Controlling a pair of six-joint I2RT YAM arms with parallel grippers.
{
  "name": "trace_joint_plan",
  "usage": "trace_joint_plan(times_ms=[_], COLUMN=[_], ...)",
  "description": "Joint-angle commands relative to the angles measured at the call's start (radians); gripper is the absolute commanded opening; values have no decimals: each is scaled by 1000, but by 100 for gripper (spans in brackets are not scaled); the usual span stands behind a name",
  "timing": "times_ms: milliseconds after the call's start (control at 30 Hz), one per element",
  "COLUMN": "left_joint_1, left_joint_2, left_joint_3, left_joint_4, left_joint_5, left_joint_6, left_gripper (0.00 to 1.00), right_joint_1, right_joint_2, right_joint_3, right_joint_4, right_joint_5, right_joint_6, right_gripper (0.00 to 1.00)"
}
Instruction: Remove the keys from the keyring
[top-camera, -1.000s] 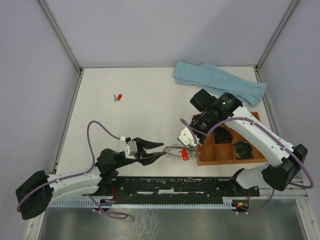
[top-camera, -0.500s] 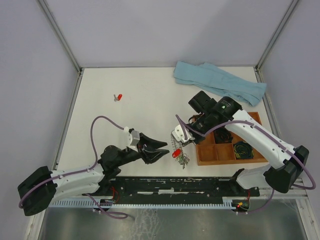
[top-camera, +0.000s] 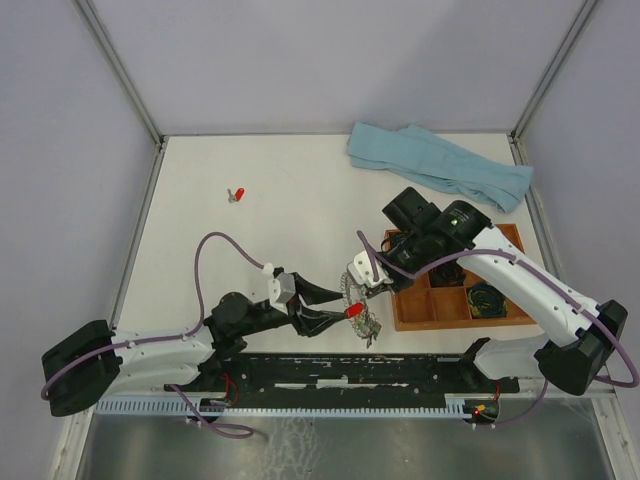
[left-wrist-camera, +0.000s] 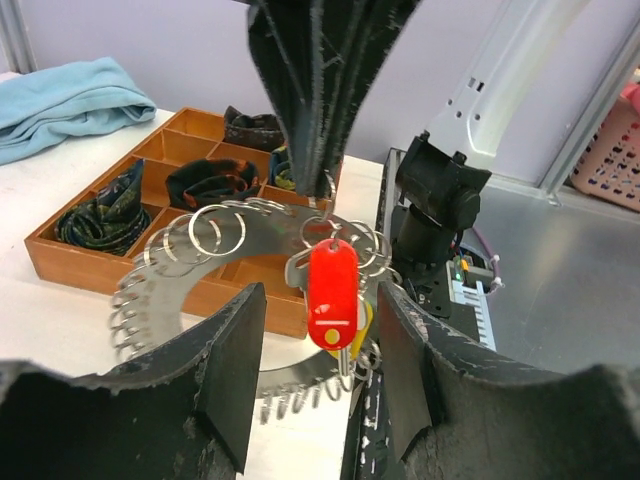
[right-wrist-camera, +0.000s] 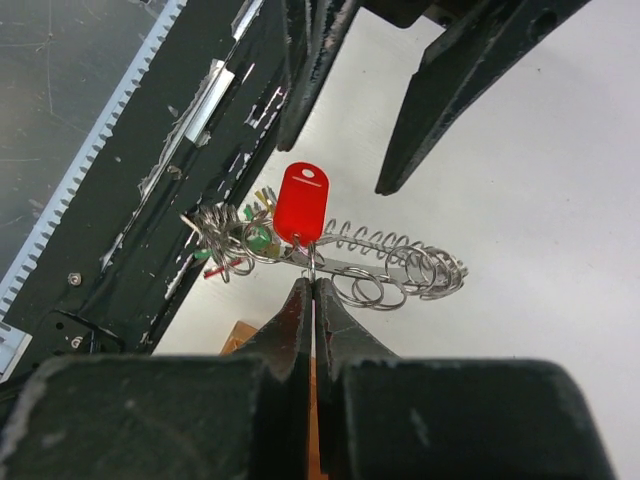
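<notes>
The keyring (top-camera: 352, 290) hangs off the table, a silvery ring fringed with small loops (left-wrist-camera: 205, 232). My right gripper (top-camera: 364, 284) is shut on one small loop at its top (right-wrist-camera: 312, 285). From that loop hangs a red key tag (left-wrist-camera: 333, 293), also seen in the right wrist view (right-wrist-camera: 300, 202). Green and yellow keys (right-wrist-camera: 256, 236) bunch beside it. My left gripper (top-camera: 342, 305) stands open with the red tag just beyond its fingertips (left-wrist-camera: 238, 360), apart from both pads.
A wooden tray (top-camera: 412, 322) with dark coiled bundles (top-camera: 488, 299) sits just right of the ring. A blue cloth (top-camera: 440, 165) lies at the back right. One loose red key (top-camera: 238, 194) lies far left. A black rail (top-camera: 350, 375) runs along the near edge.
The right gripper kept the keyring in about the same spot, beside the tray. The left gripper moved in toward it and opened wider just short of the red tag.
</notes>
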Motion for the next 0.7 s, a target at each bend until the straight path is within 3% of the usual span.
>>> trace_joint_plan(times_ms=[0, 167, 400, 667], left_joint_1=[-40, -71, -142, -203], left_joint_2=[23, 55, 72, 84], left_joint_3=[43, 57, 75, 104], left_joint_4=[52, 53, 32, -13], left_joint_5=[-11, -28, -158, -292], left_joint_6=[131, 149, 161, 70], left_gripper=[55, 56, 57, 55], right_joint_1=[5, 5, 3, 3], right_joint_2=[-33, -25, -24, -17], right_joint_3=[3, 1, 0, -2], right_joint_4=[58, 65, 75, 77], right_joint_5=[-38, -36, -36, -41], right_joint_6=[32, 43, 60, 63], right_gripper=[1, 1, 1, 1])
